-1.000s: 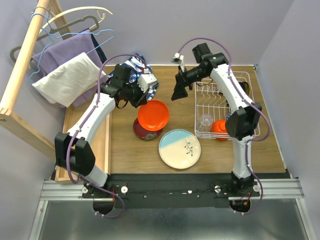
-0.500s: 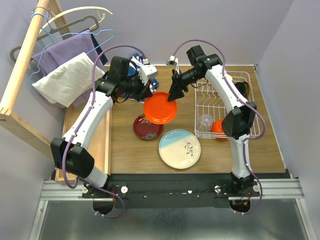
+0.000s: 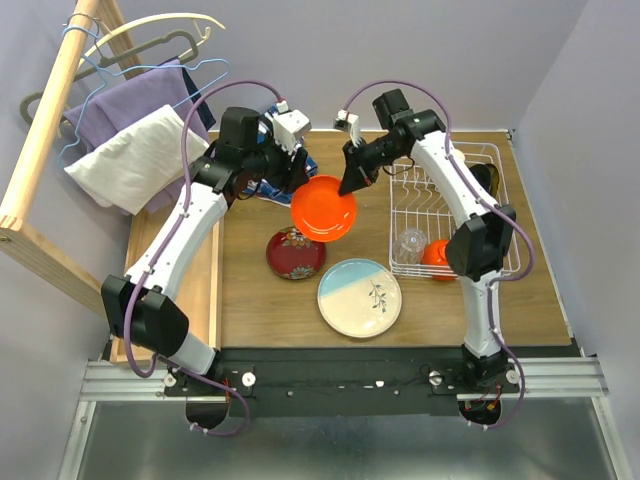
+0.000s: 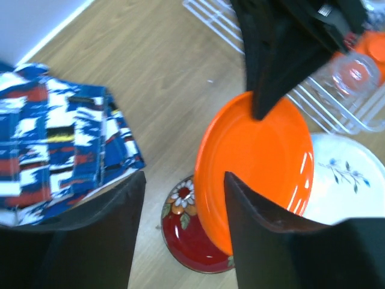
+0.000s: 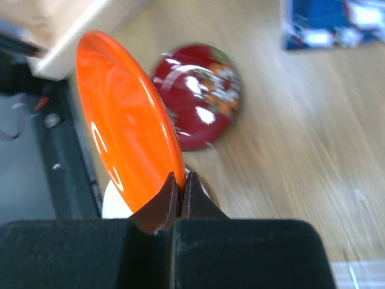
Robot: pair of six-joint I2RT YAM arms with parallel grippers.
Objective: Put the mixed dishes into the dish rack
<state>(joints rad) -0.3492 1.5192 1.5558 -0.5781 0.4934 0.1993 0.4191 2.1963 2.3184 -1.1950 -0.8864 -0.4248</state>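
Observation:
An orange plate (image 3: 323,208) hangs tilted in the air over the table's middle. My right gripper (image 3: 346,186) is shut on its upper rim, and the right wrist view shows both fingertips (image 5: 170,191) pinching the plate's (image 5: 123,129) edge. My left gripper (image 4: 184,180) is open; the plate's (image 4: 264,162) lower left edge still lies between its fingers, close to the right one. Below sit a dark red patterned plate (image 3: 294,254) and a pale blue-cream plate (image 3: 359,297). The white dish rack (image 3: 478,158) at the right holds a clear glass (image 3: 410,243) and an orange-red bowl (image 3: 438,258).
A blue-red-white patterned cloth (image 4: 54,138) lies at the back left of the table. Wire hangers (image 3: 150,55) and draped cloths (image 3: 135,140) hang on a wooden rail (image 3: 45,130) at the far left. A raised wooden board (image 3: 208,290) runs along the table's left side.
The left gripper carried the orange plate up off the dark red plate toward the right arm, then opened. The right gripper came in and shut on the plate's rim.

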